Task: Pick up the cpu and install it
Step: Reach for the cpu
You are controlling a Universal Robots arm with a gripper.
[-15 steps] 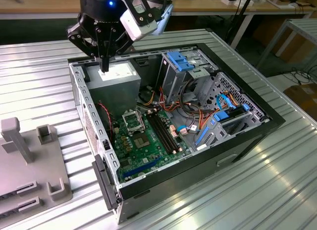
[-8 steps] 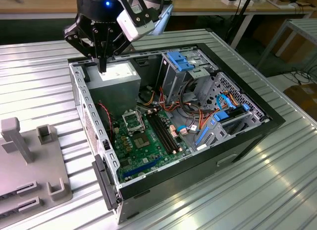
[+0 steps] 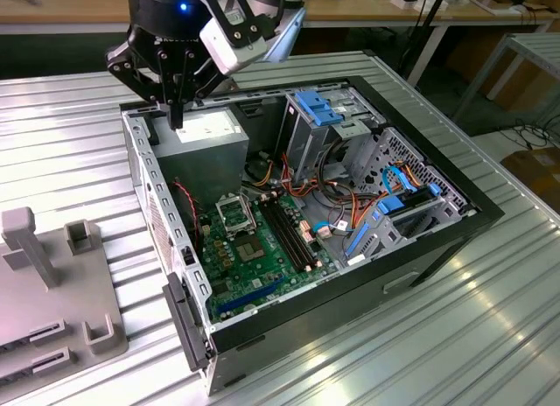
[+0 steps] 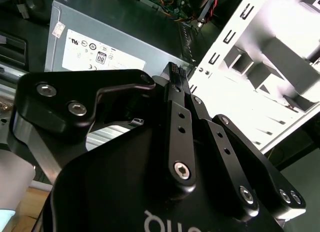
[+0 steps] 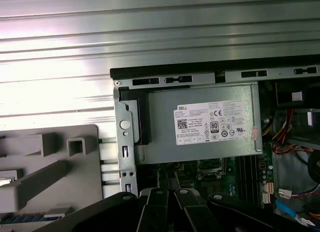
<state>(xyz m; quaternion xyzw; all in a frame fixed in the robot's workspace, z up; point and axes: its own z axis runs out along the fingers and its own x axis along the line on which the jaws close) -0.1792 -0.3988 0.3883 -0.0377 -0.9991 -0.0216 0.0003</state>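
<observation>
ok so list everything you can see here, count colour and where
table: one, silver ribbed metal, under everything
computer case: one, black and grey, open, on the table
power supply: one, grey, inside the case beside the motherboard
motherboard: one, green, case floor
socket: one, black-framed, on the motherboard
drive brackets: several, blue, case side toward the exterior view's right
wires: several, red and orange, between motherboard and brackets
fixture: one, grey, on the table, exterior view's left
end effector: one, black, above the power supply

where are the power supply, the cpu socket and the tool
power supply [image 5: 210,123]: first wrist view, on its white label
cpu socket [image 3: 234,215]: exterior view, centre inside its black frame
tool [image 3: 176,117]: exterior view, between its fingertips
</observation>
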